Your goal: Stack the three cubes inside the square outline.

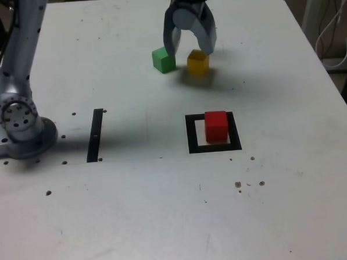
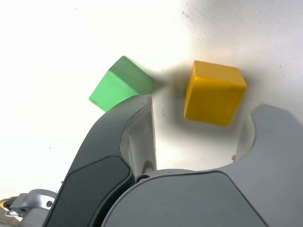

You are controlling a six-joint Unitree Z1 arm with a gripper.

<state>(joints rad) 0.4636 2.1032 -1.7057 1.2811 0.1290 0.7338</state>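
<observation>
My gripper hangs open and empty above the table, its fingers spread near the yellow cube. The green cube sits just beside the yellow one, while the red cube lies within the square outline, toward the exterior view's right side of it.
</observation>
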